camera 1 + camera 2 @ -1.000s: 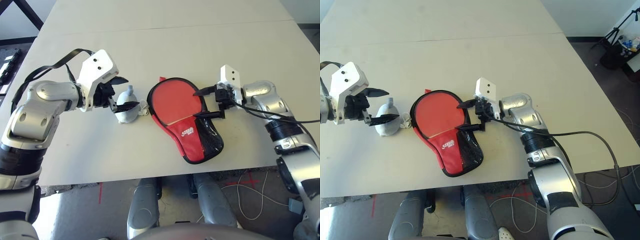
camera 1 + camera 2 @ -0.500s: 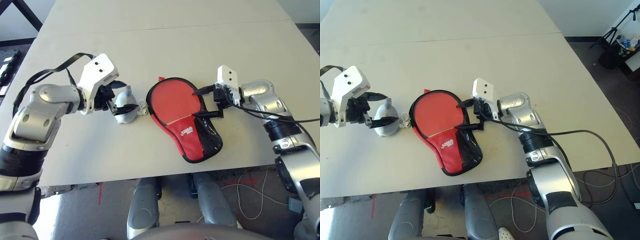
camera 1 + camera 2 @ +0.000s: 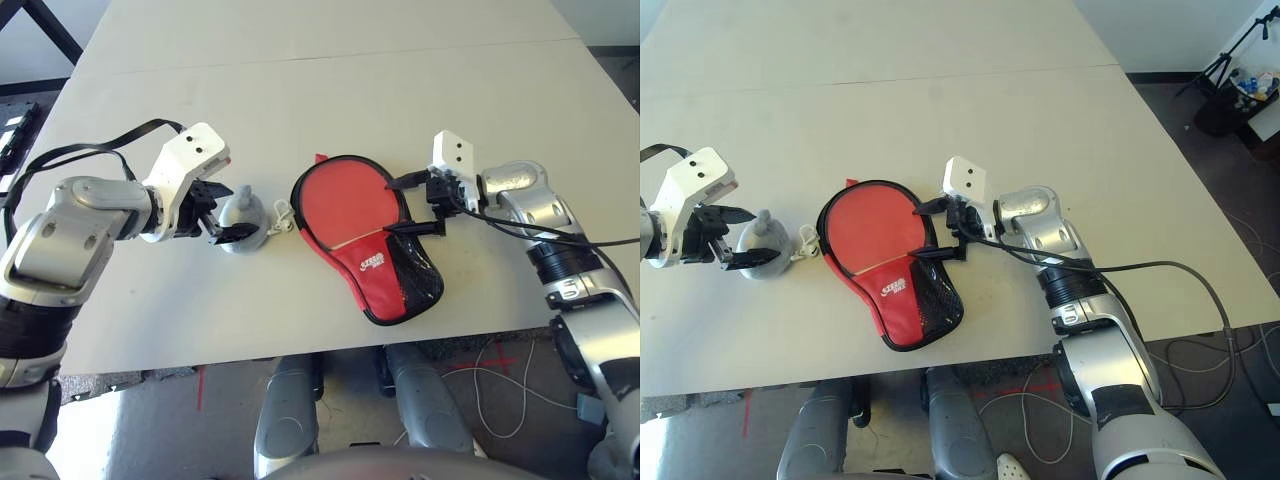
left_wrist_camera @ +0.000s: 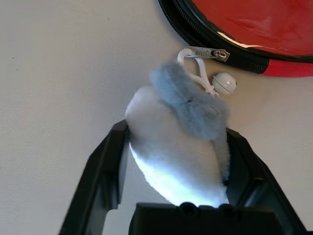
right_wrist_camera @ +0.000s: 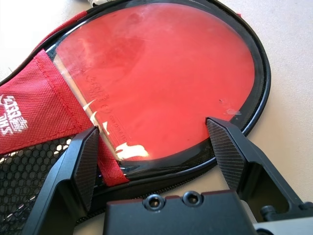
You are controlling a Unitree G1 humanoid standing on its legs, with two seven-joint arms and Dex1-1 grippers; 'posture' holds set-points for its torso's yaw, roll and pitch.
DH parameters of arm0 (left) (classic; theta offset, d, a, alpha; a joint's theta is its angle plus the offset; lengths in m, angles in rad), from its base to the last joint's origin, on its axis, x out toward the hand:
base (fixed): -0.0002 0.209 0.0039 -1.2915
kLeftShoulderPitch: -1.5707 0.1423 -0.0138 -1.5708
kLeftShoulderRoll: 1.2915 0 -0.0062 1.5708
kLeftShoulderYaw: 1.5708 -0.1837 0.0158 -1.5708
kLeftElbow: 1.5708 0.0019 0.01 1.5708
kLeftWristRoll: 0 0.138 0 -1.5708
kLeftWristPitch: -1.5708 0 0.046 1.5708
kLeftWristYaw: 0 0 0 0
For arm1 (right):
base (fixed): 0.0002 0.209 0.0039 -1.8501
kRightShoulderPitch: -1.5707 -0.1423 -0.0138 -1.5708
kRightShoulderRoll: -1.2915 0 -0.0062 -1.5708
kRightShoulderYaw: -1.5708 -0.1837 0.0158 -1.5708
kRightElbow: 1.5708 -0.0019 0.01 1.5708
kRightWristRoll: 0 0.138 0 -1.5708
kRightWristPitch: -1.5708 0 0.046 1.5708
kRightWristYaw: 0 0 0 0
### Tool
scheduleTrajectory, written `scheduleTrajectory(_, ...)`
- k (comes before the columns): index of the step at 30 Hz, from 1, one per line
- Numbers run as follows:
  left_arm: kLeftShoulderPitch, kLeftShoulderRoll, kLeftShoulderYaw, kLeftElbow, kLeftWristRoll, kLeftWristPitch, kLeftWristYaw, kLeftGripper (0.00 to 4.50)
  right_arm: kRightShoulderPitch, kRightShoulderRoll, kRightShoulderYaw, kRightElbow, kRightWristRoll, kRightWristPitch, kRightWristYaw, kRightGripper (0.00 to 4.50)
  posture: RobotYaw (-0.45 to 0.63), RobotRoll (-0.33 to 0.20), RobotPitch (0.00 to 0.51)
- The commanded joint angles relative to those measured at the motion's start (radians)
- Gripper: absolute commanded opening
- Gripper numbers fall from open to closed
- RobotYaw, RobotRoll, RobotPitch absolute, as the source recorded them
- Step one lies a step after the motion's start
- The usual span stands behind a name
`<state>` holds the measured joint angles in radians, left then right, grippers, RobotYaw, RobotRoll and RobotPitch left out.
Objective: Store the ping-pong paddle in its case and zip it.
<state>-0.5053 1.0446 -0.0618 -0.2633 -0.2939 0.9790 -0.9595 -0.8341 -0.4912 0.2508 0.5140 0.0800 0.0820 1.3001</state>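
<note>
Left hand (image 4: 173, 161): I'm clamping the fluffy pouch (image 4: 181, 142).
Right hand (image 5: 154, 147): spread wide over the paddle (image 5: 161, 78) in its case (image 3: 385, 265).

Pouch (image 3: 243, 212) crowds case (image 3: 372, 240) left edge; far table (image 3: 330, 90) free.

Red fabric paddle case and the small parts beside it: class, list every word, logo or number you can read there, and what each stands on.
White logo on the red fabric paddle case: printed characters, cut off and too unclear to read.
Embossed letters on the small silver metal zipper pull: too small to read.
Faint lettering on the red paddle rubber behind the clear window: too unclear to read.
</note>
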Motion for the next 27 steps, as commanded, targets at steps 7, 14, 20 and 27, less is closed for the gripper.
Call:
scheduleTrajectory(7,-0.095,-0.051,-0.072,0.105,0.078,-0.063,0.062,0.48,0.061,-0.002,0.014,-0.020,-0.018,0.034,-0.006,4.50,0.03,0.000,0.309)
scheduleTrajectory(14,-0.209,-0.176,-0.116,0.254,0.166,-0.200,0.120,0.15,0.070,0.003,0.000,-0.045,-0.011,0.064,-0.013,4.50,0.02,0.000,0.296)
scheduleTrajectory(20,-0.316,-0.297,-0.173,0.405,0.248,-0.300,0.155,0.15,0.079,-0.003,-0.003,-0.067,-0.012,0.075,-0.015,4.50,0.01,0.000,0.294)
scheduleTrajectory(27,-0.482,-0.448,-0.195,0.677,0.354,-0.464,0.238,0.15,0.097,-0.004,0.000,-0.094,-0.013,0.087,-0.021,4.50,-0.01,0.000,0.290)
